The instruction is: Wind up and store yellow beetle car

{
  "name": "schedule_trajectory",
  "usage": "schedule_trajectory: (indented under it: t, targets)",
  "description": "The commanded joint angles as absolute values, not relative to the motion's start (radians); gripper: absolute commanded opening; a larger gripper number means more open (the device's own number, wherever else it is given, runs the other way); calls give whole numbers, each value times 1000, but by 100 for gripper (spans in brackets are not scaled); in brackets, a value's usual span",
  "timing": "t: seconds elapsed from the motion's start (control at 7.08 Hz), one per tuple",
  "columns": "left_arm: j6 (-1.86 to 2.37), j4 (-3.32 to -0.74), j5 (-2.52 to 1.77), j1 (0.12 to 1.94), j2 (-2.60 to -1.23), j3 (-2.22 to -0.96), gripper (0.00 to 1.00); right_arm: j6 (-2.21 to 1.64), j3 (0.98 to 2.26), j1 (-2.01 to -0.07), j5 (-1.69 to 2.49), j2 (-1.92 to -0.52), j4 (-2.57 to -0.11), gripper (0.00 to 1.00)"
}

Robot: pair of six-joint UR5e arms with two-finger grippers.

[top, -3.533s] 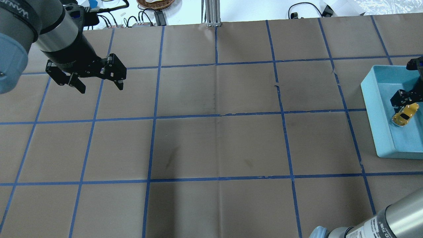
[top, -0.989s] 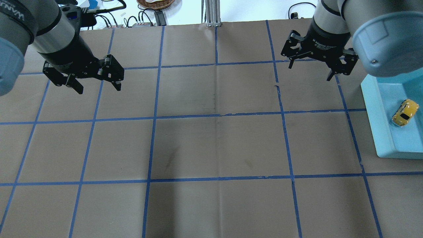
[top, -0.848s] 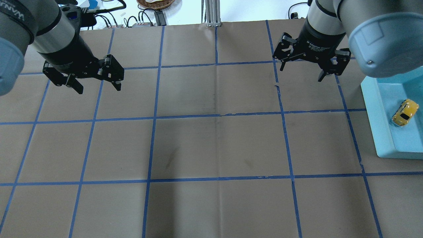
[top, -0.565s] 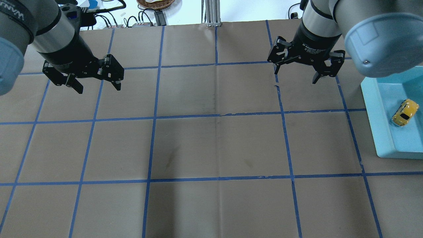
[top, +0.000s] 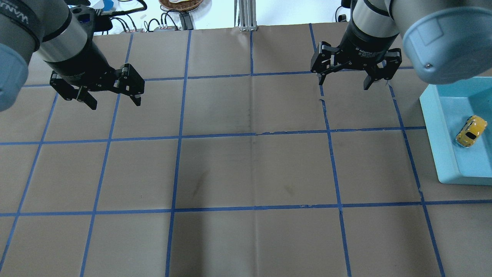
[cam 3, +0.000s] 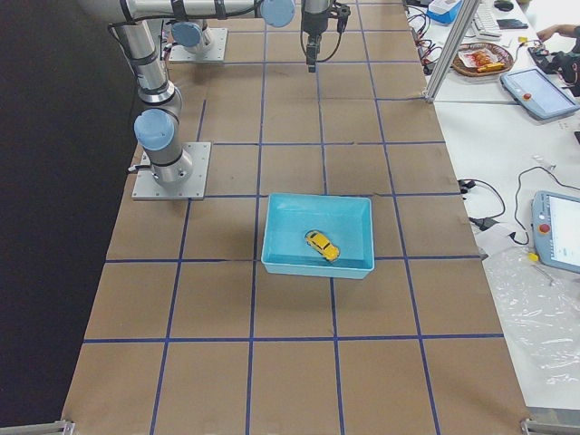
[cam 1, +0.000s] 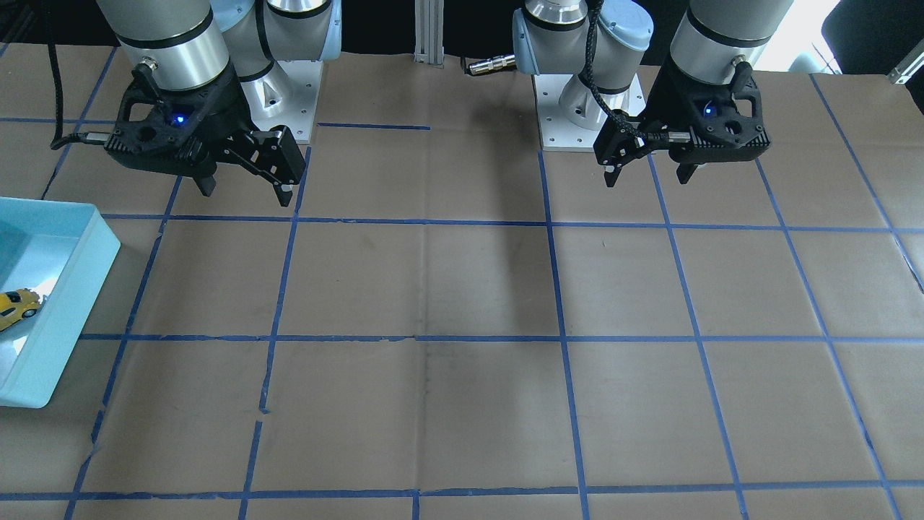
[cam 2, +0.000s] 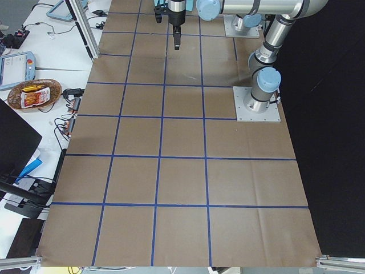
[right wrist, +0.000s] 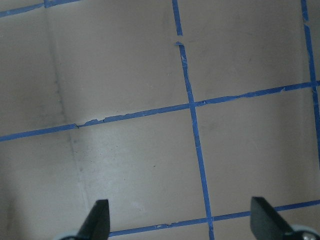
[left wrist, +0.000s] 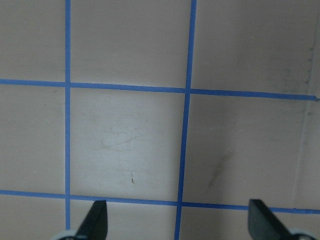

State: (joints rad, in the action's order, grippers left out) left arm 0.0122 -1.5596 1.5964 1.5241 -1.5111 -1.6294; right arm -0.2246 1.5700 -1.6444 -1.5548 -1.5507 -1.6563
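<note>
The yellow beetle car (top: pixel 471 131) lies by itself on the floor of a light blue tray (top: pixel 434 130) at the table's right edge. It also shows in the front view (cam 1: pixel 16 305) and the right side view (cam 3: pixel 321 245). My right gripper (top: pixel 343 84) is open and empty. It hangs over the far right of the table, well left of the tray. My left gripper (top: pixel 115 103) is open and empty over the far left. Both wrist views show only open fingertips (left wrist: pixel 95 222) (right wrist: pixel 97 220) above bare paper.
Brown paper with a blue tape grid covers the table. The tray (cam 1: pixel 72 303) sits at the right edge. Cables, a basket and a metal post (top: pixel 246 15) lie beyond the far edge. Both arm bases (cam 1: pixel 585 108) stand at the robot's side.
The right gripper has let go of the car in the tray, lifted out and swung left to the far side of the table. The car stays put. The left arm has barely moved.
</note>
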Motion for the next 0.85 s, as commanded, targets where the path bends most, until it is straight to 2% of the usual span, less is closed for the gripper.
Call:
schedule_trajectory:
  t: [0.0, 0.71]
  targets:
    - [11, -1560, 1573, 1531, -1526, -1618, 100, -172, 1563, -1640, -1555, -1542, -1635, 99]
    - [17, -1551, 1545, 1532, -1532, -1629, 100, -166, 1565, -1638, -1562, -1536, -1620, 99]
